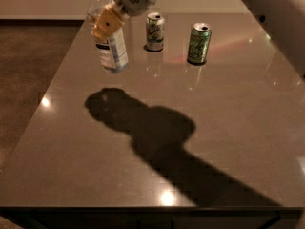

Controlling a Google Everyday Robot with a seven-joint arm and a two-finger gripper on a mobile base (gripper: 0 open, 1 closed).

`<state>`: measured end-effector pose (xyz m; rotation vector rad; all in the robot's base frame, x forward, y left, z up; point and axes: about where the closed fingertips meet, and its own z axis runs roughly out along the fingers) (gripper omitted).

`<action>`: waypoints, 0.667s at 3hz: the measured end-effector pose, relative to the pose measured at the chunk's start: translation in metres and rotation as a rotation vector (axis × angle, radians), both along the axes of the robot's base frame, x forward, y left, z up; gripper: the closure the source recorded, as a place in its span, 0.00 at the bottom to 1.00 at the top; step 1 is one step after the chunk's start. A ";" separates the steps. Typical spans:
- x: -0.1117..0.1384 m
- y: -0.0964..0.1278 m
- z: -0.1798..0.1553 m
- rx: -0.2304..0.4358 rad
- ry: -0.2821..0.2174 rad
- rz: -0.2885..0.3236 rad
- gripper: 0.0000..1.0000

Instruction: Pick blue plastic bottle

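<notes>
Camera view, looking along a dark glossy table [228, 142]. At far left, up above the surface: the blue plastic bottle [113, 51], tilted, cap toward the top edge, base hanging clear of the tabletop, with its shadow [112, 101] cast apart and nearer. Pinched around the upper body by the gripper [102, 19], one yellow pad [108, 24] pressed against the near side, arm reaching in from the top edge. Right of the bottle and standing farther back: a silver-white can [155, 31]. Right of that: a green soda can [198, 43]. Both upright, untouched, apart from each other. Judging by the gap between base and shadow: grasp made, lift made, pick essentially done. Left, at most: holding firm and guarding against the tilted bottle slipping.
</notes>
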<state>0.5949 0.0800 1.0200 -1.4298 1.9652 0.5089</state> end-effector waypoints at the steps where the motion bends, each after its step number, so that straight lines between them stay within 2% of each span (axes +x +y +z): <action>1: -0.002 0.001 0.027 -0.003 -0.009 0.037 1.00; 2: -0.003 0.000 0.033 -0.001 -0.015 0.039 1.00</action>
